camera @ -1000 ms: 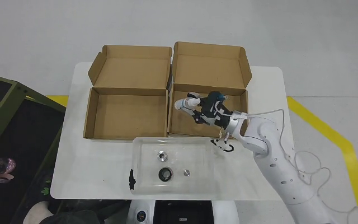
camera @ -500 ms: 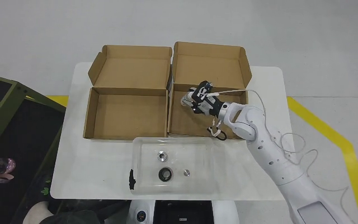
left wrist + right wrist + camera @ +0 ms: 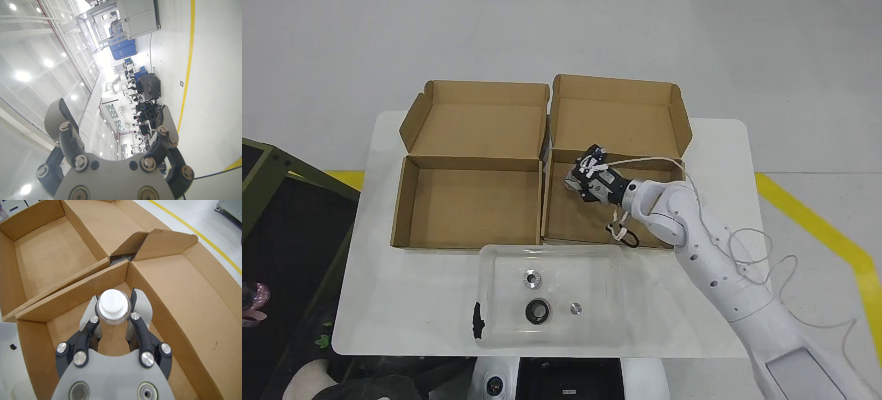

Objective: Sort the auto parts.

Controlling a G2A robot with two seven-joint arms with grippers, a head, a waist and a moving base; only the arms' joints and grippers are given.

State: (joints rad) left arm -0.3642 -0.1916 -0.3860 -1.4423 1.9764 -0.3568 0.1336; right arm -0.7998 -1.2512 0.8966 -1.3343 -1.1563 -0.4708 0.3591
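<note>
Cardboard box [image 3: 189, 313], white part [image 3: 112, 306] (clamped) in hand [image 3: 115, 303]

Box [image 3: 189, 285] is matt cardboard, part [image 3: 113, 308] smooth plastic.

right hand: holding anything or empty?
Holding. The right hand is shut on a white round part, clamped from both sides, over a cardboard box.

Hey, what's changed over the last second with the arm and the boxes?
The right gripper, shut on the white part throughout, moved a little farther into the right box, toward the wall next to the left box, as the arm swung in over the table. Nothing was let go. Both boxes, the tray and its three parts stayed put.
</note>
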